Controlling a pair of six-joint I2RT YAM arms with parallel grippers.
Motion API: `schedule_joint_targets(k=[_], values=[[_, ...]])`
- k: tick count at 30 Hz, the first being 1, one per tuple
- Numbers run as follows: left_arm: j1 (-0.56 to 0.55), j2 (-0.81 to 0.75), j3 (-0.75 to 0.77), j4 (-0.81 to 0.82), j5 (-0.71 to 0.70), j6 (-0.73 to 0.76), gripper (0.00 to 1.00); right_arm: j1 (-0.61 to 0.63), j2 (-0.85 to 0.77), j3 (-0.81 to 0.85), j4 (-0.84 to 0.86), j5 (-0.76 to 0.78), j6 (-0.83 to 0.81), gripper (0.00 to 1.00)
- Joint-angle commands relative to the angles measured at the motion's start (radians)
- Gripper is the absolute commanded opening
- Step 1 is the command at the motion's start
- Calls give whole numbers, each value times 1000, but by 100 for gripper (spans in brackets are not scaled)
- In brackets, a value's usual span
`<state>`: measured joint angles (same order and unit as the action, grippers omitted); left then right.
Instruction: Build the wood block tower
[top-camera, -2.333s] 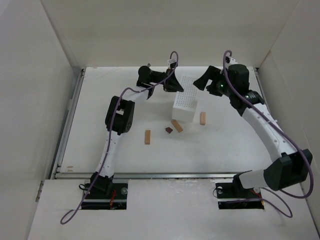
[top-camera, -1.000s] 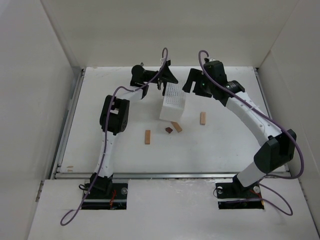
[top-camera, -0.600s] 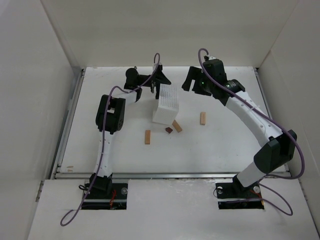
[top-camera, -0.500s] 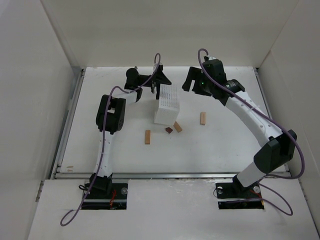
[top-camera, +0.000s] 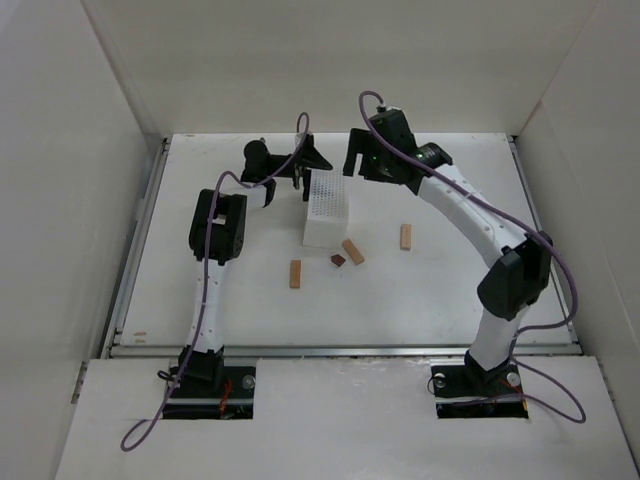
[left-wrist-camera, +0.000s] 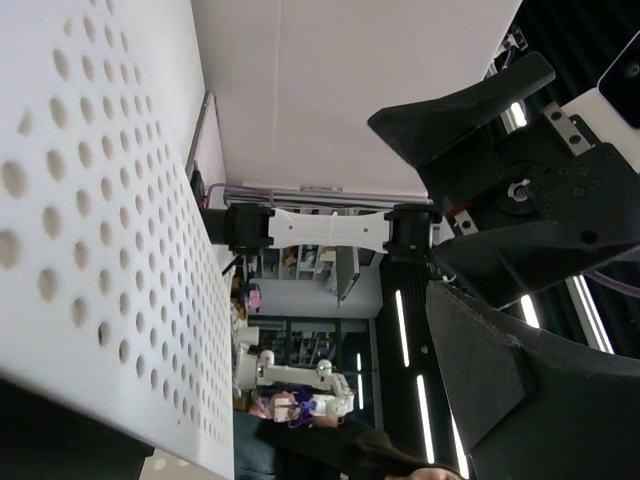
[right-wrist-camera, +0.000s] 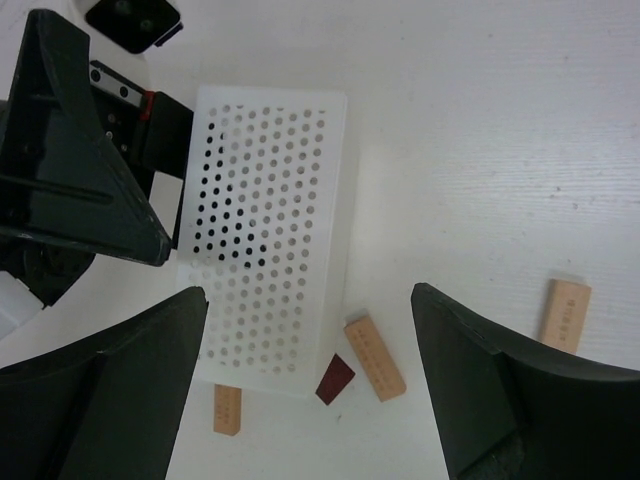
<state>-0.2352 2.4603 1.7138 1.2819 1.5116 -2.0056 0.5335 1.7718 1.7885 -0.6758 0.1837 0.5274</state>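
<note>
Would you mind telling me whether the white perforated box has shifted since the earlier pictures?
Yes. The white perforated box has slid left, away from the rightmost tan block, which stayed put.

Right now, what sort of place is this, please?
Probably a robot lab test cell: a white table boxed in by plain white panels, two robot arms bolted at its near edge, and practice props: small wooden blocks and a perforated white box.

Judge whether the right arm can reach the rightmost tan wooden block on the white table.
Probably yes: the right gripper hangs open, and the rightmost tan wooden block lies uncovered, apart from the white perforated box.
</note>
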Motion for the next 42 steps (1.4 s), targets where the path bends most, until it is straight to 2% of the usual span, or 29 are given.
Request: schedule_joint_targets(k=[1,4,7,11,14,18,22,33,37,42], values=[[5,-26,16,781,213,-53,100,55,64,98,-70,92,-4,89],[-4,34,66,781,213,-71,100,97,77,92,-79,125,-4,89],[-4,46,89,781,213,-73,100,160,54,-4,10,157,-26,89],[8,61,122,781,213,-84,100,220,66,-17,51,224,-49,89],[17,75,132,781,213,-94,100,276,123,49,52,313,-69,89],[17,85,132,781,213,-94,100,324,242,182,-34,436,-78,89],[17,85,141,781,213,-94,100,367,333,261,-67,500,-87,89],[46,75,119,781,213,-94,100,367,488,416,-172,631,-87,89],[68,75,110,781,213,-85,100,367,509,416,-212,665,-87,80],[88,46,78,781,213,-65,100,336,488,362,-235,695,-52,78]])
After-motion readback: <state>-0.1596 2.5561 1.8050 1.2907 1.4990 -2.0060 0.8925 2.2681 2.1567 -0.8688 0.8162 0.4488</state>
